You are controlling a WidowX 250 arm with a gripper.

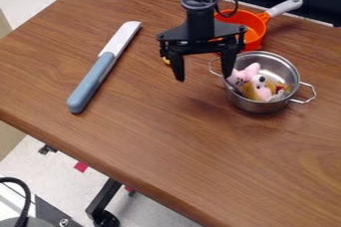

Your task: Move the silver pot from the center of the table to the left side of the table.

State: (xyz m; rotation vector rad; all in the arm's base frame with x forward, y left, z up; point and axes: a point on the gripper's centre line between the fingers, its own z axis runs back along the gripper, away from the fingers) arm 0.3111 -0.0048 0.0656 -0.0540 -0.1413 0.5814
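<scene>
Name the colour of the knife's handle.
The knife's handle is greyish blue, best seen in the camera view.

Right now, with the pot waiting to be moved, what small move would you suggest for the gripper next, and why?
I would probably ease the gripper slightly toward the silver pot before closing, to centre the pot's picture-left rim between the jaws. They are spread wide: one overlaps that rim in view, the other is over bare wood. Their height is hard to judge.
</scene>
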